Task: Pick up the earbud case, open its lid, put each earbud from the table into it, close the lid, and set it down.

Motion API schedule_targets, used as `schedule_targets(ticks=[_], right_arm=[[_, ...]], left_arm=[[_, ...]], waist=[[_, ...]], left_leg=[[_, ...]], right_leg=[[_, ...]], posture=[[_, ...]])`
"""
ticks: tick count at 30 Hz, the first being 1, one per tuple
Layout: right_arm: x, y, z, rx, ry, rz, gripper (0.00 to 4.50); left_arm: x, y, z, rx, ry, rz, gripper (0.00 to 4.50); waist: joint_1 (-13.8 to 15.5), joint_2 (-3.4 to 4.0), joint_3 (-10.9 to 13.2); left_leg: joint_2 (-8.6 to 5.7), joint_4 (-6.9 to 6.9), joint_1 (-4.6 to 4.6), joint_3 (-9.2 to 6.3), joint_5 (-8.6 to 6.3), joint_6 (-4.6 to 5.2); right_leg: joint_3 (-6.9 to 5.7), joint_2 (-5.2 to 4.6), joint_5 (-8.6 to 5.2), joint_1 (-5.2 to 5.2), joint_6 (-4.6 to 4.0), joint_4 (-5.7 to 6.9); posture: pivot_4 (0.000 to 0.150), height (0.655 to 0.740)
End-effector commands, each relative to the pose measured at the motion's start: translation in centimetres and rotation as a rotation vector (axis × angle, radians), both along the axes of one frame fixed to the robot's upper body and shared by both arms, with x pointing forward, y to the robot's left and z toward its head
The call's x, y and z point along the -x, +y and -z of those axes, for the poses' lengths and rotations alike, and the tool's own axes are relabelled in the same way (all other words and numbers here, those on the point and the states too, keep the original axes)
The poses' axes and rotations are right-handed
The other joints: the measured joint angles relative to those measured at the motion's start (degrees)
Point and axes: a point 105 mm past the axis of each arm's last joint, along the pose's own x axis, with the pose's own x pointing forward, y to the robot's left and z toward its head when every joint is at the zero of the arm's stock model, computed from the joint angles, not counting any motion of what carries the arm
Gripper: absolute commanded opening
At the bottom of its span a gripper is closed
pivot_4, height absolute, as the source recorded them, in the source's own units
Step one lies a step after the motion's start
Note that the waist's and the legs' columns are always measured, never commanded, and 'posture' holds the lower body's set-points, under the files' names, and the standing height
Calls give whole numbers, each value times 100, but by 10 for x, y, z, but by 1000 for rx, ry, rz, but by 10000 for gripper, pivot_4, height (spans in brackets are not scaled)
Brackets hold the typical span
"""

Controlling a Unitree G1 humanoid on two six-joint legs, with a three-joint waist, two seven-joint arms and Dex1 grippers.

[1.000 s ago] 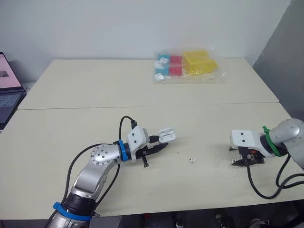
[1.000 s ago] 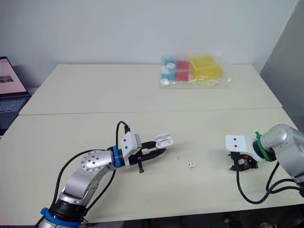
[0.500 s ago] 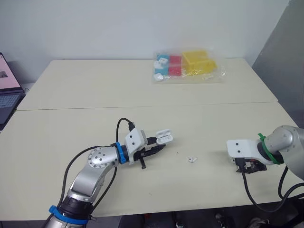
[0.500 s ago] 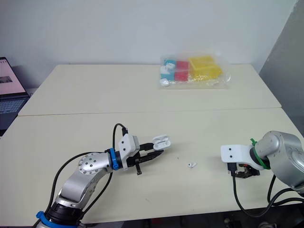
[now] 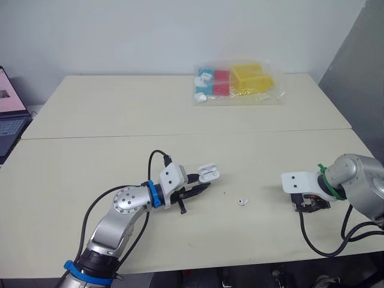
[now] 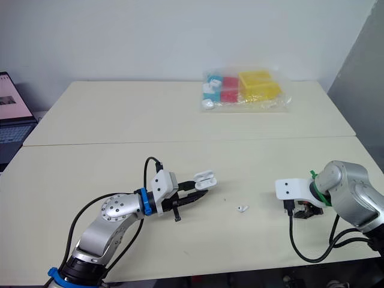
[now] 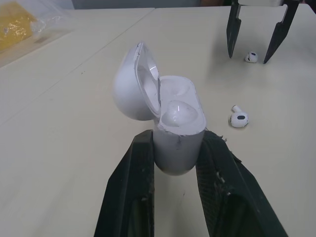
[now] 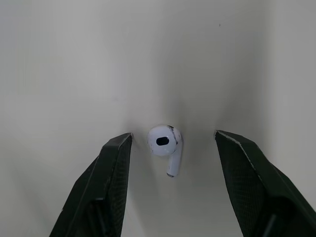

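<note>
My left gripper (image 7: 177, 144) is shut on the base of the white earbud case (image 7: 178, 129), held just above the table with its lid hinged open; it is just right of centre in the left eye view, case (image 5: 209, 173). Both cavities are empty. A loose earbud (image 5: 242, 201) lies on the table right of the case, earbud (image 7: 239, 119). Further right, my right gripper (image 8: 173, 134) points down, open, with a second earbud (image 8: 164, 143) lying between its fingers (image 8: 114, 170), untouched. That gripper (image 5: 311, 205) is near the table's right front.
A clear bag of yellow, red and blue boxes (image 5: 237, 84) lies at the far side of the table. A laptop (image 5: 9, 114) stands off the left edge. A seam (image 5: 180, 134) runs across between two tabletops. Black cables trail from both wrists.
My right wrist has swung round toward the left while its gripper stays over the same spot. My left gripper with the open case has hardly moved.
</note>
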Motion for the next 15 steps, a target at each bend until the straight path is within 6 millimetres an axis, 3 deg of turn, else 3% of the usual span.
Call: schedule_targets(ticks=[1, 7, 10, 15], right_arm=[[-1, -1, -3, 16, -7, -14, 27568], [-2, 2, -1, 7, 2, -11, 27568], [2, 3, 1, 3, 20, -11, 21866], [1, 5, 1, -4, 20, -15, 4521]], left_arm=[[3, -4, -9, 19, -46, 15, 7852], [2, -4, -8, 18, -47, 13, 7853], [2, -3, -7, 14, -45, 13, 7853], [2, -3, -6, 9, -47, 17, 7853]], waist=[[1, 0, 0], [-1, 0, 0], [-2, 0, 0], [-3, 0, 0]], left_leg=[[0, 0, 0, 0, 0, 0], [0, 1, 1, 0, 0, 0], [0, 1, 1, 0, 0, 0], [0, 2, 9, 0, 0, 0]], right_leg=[[-1, 0, 0, 1, 0, 0], [-2, 0, 0, 2, 0, 1], [-2, 0, 0, 2, 0, 0], [-2, 0, 0, 12, 0, 1]], posture=[[1500, 7400], [1500, 7400], [1500, 7400], [1500, 7400]])
